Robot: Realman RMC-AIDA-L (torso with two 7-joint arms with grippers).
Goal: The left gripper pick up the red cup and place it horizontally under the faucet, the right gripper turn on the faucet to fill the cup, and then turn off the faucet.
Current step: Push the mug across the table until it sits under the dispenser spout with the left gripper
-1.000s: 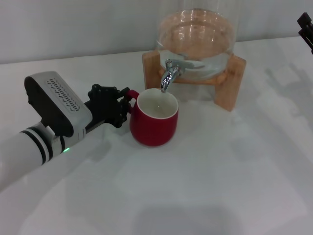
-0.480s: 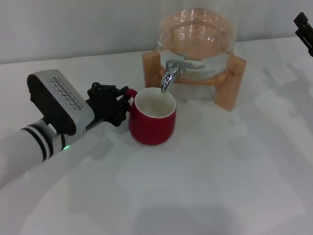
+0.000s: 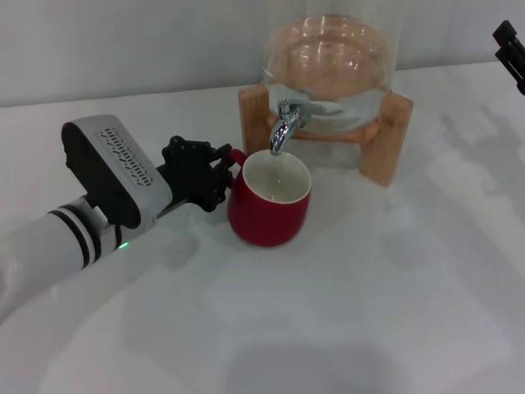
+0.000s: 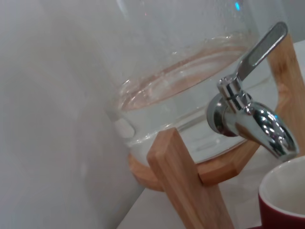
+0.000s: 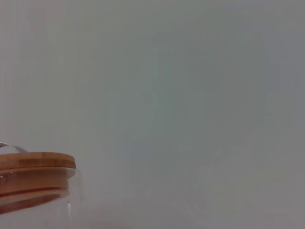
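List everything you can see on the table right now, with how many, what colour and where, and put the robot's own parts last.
red cup: one, red with white inside, upright on the table directly below the spout
faucet: one, chrome, on the dispenser's front
glass dispenser: one, clear, holding water, on the stand
wooden stand: one, light wood, at the table's back
table: one, white
left gripper: one, black, jaws shut on the cup's handle
right gripper: one, black, raised at the far right edge

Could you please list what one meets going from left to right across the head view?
Left pincer at the cup's handle → red cup → faucet → wooden stand → right pincer at the far edge.
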